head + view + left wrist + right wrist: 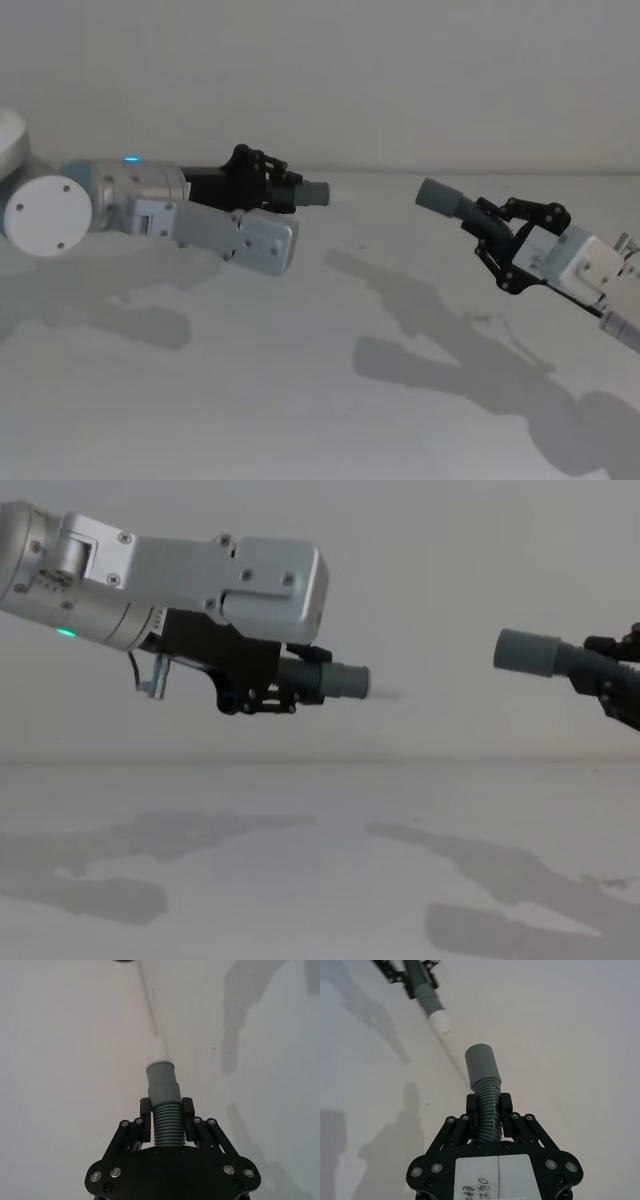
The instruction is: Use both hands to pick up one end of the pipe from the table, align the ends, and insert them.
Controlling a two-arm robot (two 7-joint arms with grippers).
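In the head view, the left end effector [270, 185] is clamped on the straight piece [312, 193]. It holds the piece off the worktop [300, 400], toward the far edge and left of middle, with the stepped end aimed rightward. The right end effector [490, 225] is closed on the collared piece [440, 197] over the worktop's right side. That piece tilts, with its collar raised toward the other piece, and the two ends are apart.

In the left wrist view, the fingers pinch the straight piece's ribbed section. The stepped end and whitish tip [160, 1052] jut out past them.

In the right wrist view, the fingers grip the ribbed hose just behind the collar [480, 1062]. Farther off, the whitish tip faces the collar but sits off to one side of its axis.

In the chest view, both pieces hang well above the worktop, with the collar higher than the tip and a gap between them.

Lifting looks finished, and alignment appears to be the step in hand. The next move likely calls for levelling the collared piece and matching its height and axis to the tip. The gap can then be closed straight so the tip enters the collar.
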